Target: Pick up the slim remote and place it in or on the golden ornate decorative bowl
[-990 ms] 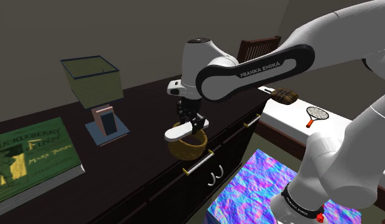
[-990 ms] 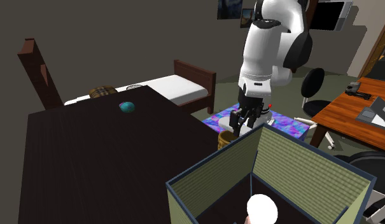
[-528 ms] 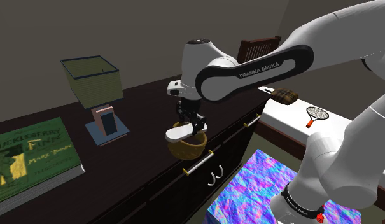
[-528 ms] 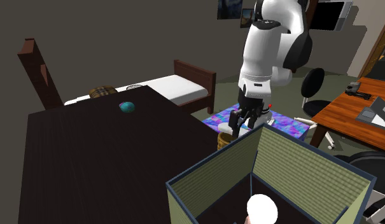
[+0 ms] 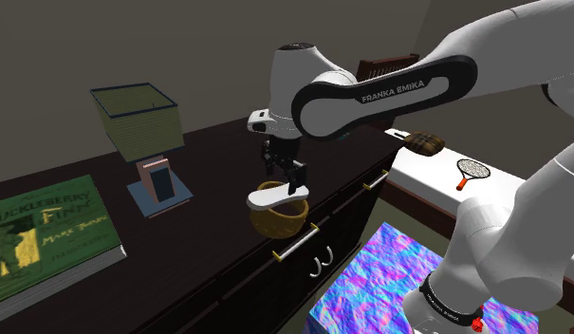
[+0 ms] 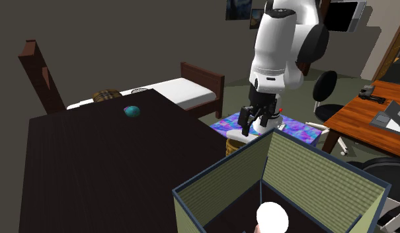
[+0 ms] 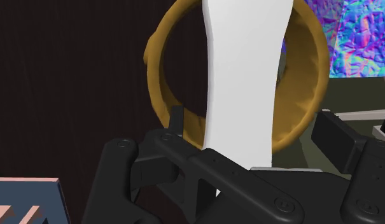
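The slim white remote (image 5: 273, 196) lies flat across the rim of the golden-brown bowl (image 5: 280, 220), which stands near the front edge of the dark dresser top (image 5: 213, 176). My gripper (image 5: 287, 176) hangs just above the remote, open, its fingers not touching it. In the wrist view the remote (image 7: 242, 83) spans the bowl's ring (image 7: 158, 70), and the fingers (image 7: 177, 119) stand apart on either side of it. From the second exterior view the gripper (image 6: 251, 123) is over the remote (image 6: 237, 136) and the bowl (image 6: 231, 145).
A lamp with a square shade (image 5: 138, 119) and a green book (image 5: 43, 232) stand further along the dresser. A teal ball (image 6: 131, 111) lies at the far end. Beside the dresser are a bed (image 5: 455, 176) and a colourful rug (image 5: 379, 285).
The fingers have opened and let go of the remote, which now rests on the bowl's rim. The hand has risen a little above it.
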